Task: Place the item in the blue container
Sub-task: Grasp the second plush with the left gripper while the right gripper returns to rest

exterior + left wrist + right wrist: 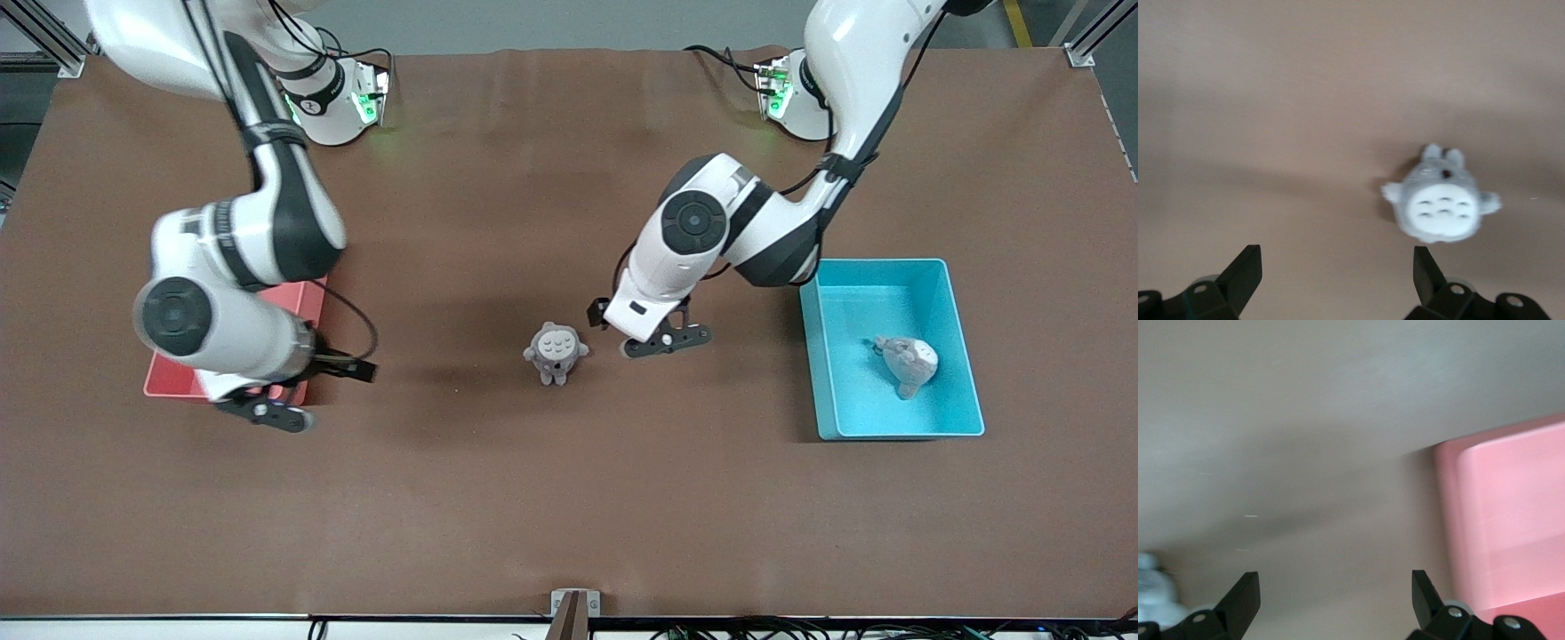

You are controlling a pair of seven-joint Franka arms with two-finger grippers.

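- One blue container (951, 356) is sitting on the brown bench (498, 498) toward the left arm's end, with a pale plush toy (907, 363) lying inside it on its floor.
- A second plush, a grey toy (556, 352) with a white belly (1443, 203), is lying on the bare bench near the middle, well apart from the blue container and from the pink bin.
- The left tool (665, 341) is hanging over the bench just beside the grey toy, on the side toward the blue container; its black fingers (1238, 277) are standing spread wide and gripping nothing, with the toy showing just ahead of one fingertip in the left wrist view.
- The right tool (267, 412) is hovering over the bare bench beside the pink bin (302, 307), on the side toward the grey toy, toward the right arm's end of the bench; its fingers (1241, 600) are also spread wide apart and are pinching nothing.
- The pink bin (1511, 520) is showing beside one of those fingers in the right wrist view.
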